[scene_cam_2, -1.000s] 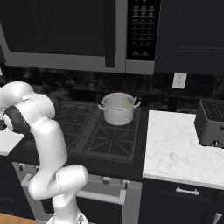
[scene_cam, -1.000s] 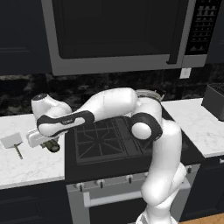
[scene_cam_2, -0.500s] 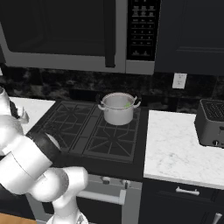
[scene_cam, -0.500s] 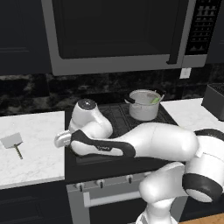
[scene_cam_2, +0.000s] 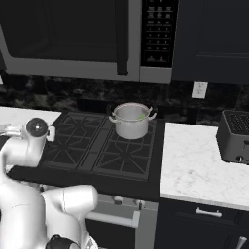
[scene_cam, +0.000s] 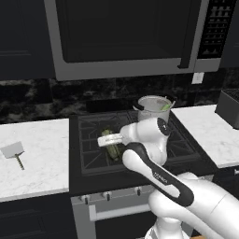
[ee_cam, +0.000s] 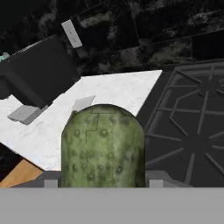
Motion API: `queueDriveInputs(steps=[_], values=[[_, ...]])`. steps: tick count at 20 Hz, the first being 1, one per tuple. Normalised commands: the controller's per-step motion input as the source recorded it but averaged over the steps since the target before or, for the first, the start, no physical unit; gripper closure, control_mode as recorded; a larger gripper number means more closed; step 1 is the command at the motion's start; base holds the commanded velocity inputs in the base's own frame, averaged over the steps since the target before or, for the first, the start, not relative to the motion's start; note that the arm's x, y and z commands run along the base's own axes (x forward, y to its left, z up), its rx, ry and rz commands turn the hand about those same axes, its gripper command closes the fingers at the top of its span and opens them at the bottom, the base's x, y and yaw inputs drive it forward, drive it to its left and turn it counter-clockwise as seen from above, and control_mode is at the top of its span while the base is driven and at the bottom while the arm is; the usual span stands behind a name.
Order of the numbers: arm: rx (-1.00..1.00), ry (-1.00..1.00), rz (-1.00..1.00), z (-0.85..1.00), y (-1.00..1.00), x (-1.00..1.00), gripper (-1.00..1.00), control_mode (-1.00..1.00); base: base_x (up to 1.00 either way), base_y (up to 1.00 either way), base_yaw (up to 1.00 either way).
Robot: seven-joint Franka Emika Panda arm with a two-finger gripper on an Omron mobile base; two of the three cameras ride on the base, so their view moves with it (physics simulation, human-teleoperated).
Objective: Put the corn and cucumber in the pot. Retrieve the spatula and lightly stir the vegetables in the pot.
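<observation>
The tool (scene_cam: 112,142) is pinching the cucumber (ee_cam: 103,146) across its middle, carrying it above the stove grates. It is looking stiff, light and a little slick (my guess from the bumpy rind), so gripping mid-length seems sound. The pot (scene_cam_2: 131,120) is sitting on the rear burner with something yellow-green, likely the corn (scene_cam_2: 141,116), inside. The spatula (scene_cam: 15,152) is lying on the left counter (scene_cam: 32,163).
</observation>
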Motion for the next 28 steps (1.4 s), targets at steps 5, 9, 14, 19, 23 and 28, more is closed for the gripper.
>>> queueDriveInputs(steps=[5,9,14,19,23,28], values=[[0.37,-0.26,0.00,0.49,-1.00,0.00,1.00,-1.00,0.00,0.00,0.00],[0.31,-0.17,0.00,0.34,-1.00,0.03,1.00,-1.00,0.00,0.00,0.00],[0.27,-0.12,0.00,0.23,-1.00,0.07,1.00,-1.00,0.00,0.00,0.00],[0.25,-0.02,-0.02,0.00,-1.00,0.20,1.00,-1.00,0.00,0.00,0.00],[0.25,-0.07,0.00,0.00,-0.97,0.30,1.00,-1.00,0.00,0.00,0.00],[0.17,-0.08,-0.02,0.00,-0.74,0.35,1.00,-1.00,0.00,0.00,0.00]])
